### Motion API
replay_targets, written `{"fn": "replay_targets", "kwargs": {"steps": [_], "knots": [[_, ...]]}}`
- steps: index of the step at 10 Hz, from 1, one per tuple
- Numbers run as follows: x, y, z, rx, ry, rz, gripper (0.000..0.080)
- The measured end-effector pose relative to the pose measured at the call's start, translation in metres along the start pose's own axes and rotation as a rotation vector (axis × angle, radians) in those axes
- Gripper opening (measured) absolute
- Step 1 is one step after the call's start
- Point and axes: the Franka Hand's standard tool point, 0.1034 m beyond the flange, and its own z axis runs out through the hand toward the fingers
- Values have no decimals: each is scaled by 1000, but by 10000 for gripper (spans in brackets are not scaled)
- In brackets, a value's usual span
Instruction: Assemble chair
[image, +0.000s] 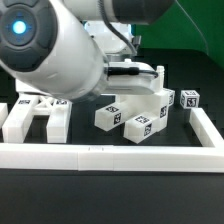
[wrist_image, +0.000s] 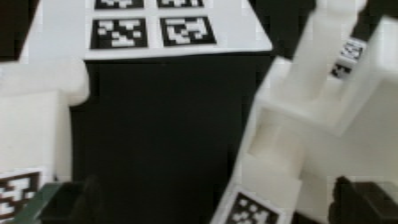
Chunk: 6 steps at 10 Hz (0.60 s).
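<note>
Chair parts are chunky white pieces with black-and-white tags. In the exterior view a forked piece (image: 32, 117) lies at the left, and several blocky pieces (image: 110, 116) (image: 141, 124) (image: 163, 101) (image: 190, 98) lie in the middle and at the right. In the wrist view a long white piece (wrist_image: 299, 130) with two tags runs down between my fingers, close to one dark fingertip (wrist_image: 365, 200). Another white piece (wrist_image: 36, 115) lies beside it across a dark gap. My gripper (wrist_image: 199, 205) is open, its jaws wide apart, touching nothing that I can see. My arm (image: 50, 50) hides the gripper in the exterior view.
The marker board (wrist_image: 151, 28) lies on the dark table beyond the pieces in the wrist view. A long white border rail (image: 110, 156) runs along the front and turns up the exterior view's right side (image: 205, 125).
</note>
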Motion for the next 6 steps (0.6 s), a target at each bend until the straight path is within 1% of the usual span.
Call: {"fn": "replay_targets", "kwargs": {"steps": [2, 3, 4, 5, 6], "knots": [[-5, 4, -15, 5, 73, -35, 648], [-6, 5, -18, 10, 117, -32, 648], [-6, 6, -16, 13, 117, -28, 648], [3, 5, -23, 7, 178, -31, 648], [11, 4, -37, 1, 322, -34, 648]]}}
